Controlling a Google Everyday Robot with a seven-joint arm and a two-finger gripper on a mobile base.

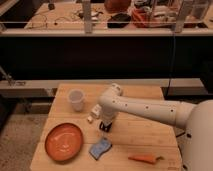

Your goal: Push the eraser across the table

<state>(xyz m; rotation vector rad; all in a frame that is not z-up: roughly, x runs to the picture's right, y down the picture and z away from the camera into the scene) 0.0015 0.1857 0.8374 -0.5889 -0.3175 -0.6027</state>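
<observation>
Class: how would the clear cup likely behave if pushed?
The cup looks thin and empty, so probably light and quick to slide. Standing upright, it might tip if pushed high. The gripper hangs low over the table, nearby.

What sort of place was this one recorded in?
Probably a lab or workshop: a cluttered bench with cables behind, and a wooden table of props where the gripper is down by a blue sponge.

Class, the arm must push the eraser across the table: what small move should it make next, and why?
Probably ease the dark gripper toward the small white rectangular eraser. The gripper sits low over the light wooden table, just beside the eraser on the side nearer the camera, apparently not touching it, so contact should come before any push.
</observation>
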